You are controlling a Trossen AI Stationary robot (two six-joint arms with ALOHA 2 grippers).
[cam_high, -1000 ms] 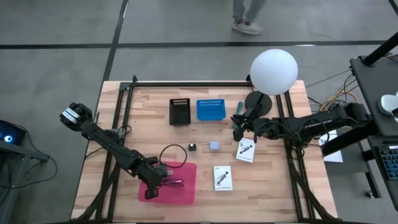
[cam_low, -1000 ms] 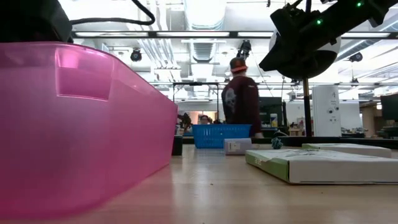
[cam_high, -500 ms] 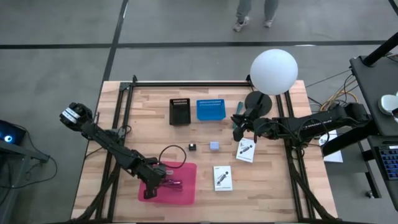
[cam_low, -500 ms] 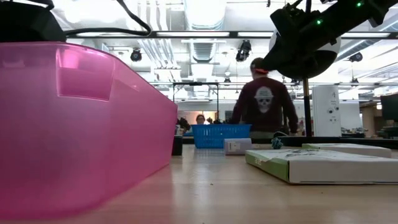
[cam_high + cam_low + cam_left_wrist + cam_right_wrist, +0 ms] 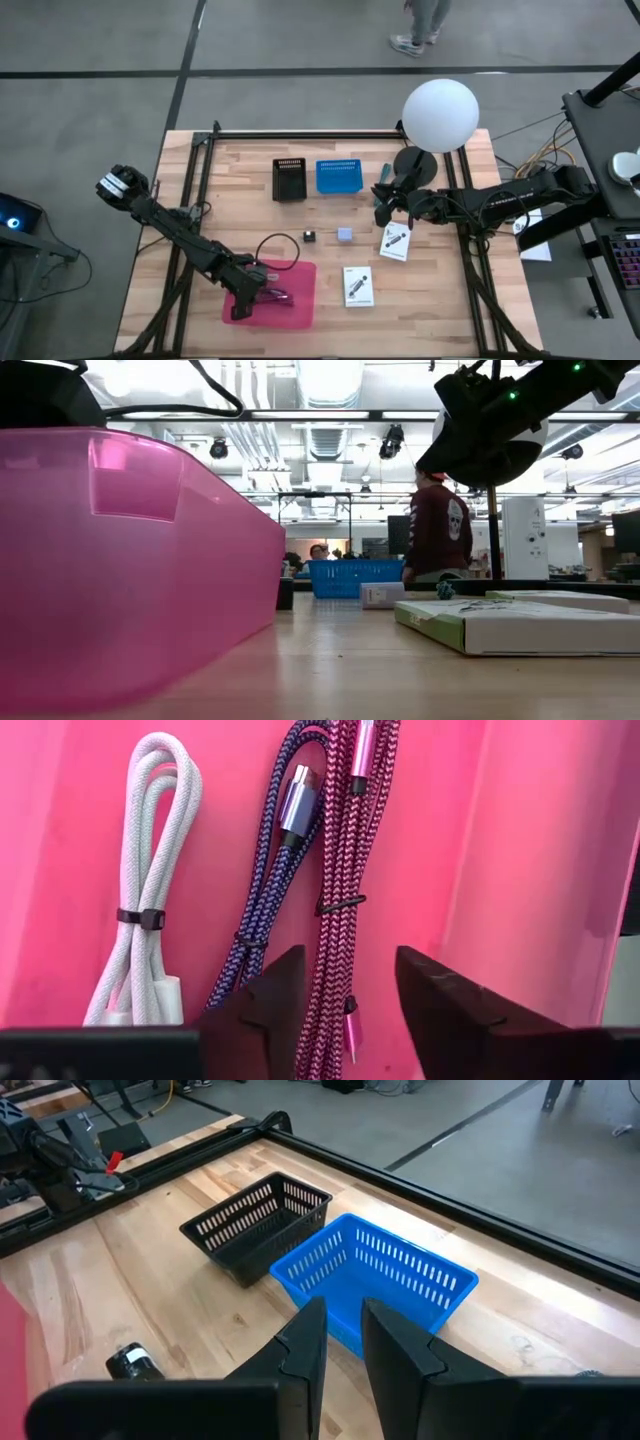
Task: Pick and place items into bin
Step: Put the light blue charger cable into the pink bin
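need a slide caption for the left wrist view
Left gripper open over three bundled cables, white, purple and maroon, lying in the pink bin.

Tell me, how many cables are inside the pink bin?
3, side by side on the pink bin's floor: a white cable, a purple braided cable in the middle, and a maroon braided cable nearest the wall. More may be hidden.
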